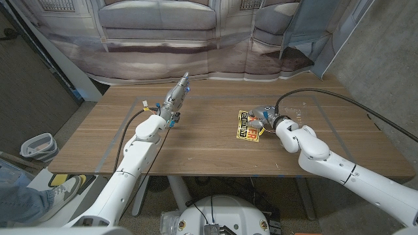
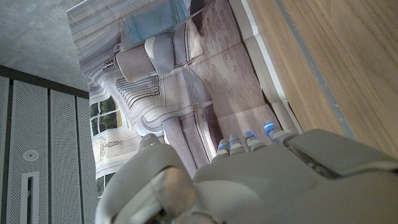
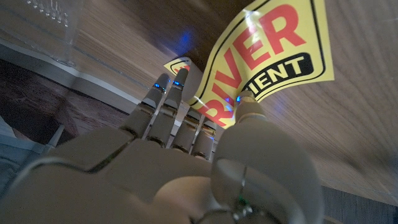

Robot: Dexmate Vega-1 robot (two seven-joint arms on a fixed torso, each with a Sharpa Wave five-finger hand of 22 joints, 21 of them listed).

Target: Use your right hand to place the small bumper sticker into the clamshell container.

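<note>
The right hand [image 1: 266,117] pinches the yellow bumper sticker [image 3: 267,56] between thumb and fingers [image 3: 168,99], lifting one edge off the wooden worktop [image 1: 209,143]. Its red and black print reads "...IVER" and "...IENT". The left hand [image 1: 175,98] holds nothing, fingers straight and together.

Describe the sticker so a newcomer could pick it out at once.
Start at the wooden table, then follow the white right arm to its robot hand right of centre. At its fingertips is the small yellow bumper sticker with red lettering and a black band, the table's one brightly coloured flat thing.
</note>
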